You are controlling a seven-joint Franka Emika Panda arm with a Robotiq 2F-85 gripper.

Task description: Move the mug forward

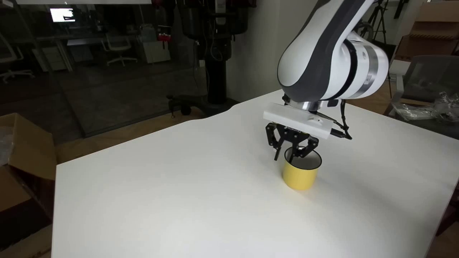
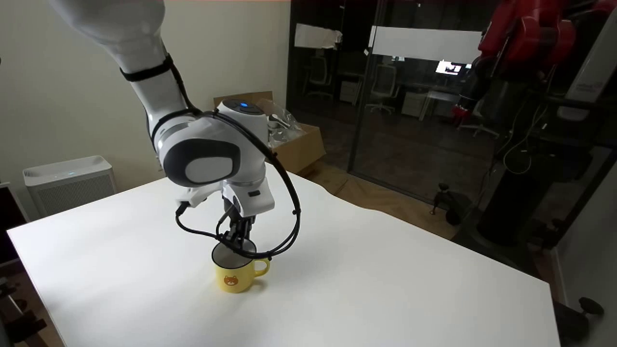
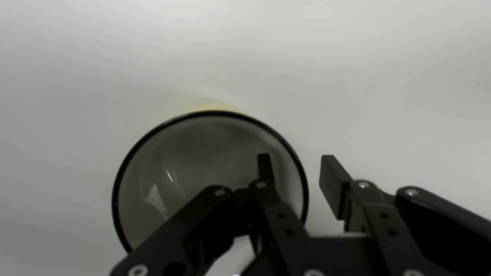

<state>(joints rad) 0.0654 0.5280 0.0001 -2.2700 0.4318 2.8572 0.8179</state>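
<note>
In an exterior view the white bench (image 1: 161, 186) lay near, a yellow mug (image 1: 299, 177) upright on its right half. The end effector (image 1: 283, 159) straddled the mug's rim, fingers (image 3: 334, 188) apart. A cardboard box (image 1: 34, 148) stood left, a chair (image 1: 428, 77) far right, dark glass (image 1: 118, 86) far left.

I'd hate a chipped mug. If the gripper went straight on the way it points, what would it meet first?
Probably the inside bottom of the mug: the gripper points down, one finger aligned inside the rim, the other over the table. Depth is unclear; the rim could come first.
</note>
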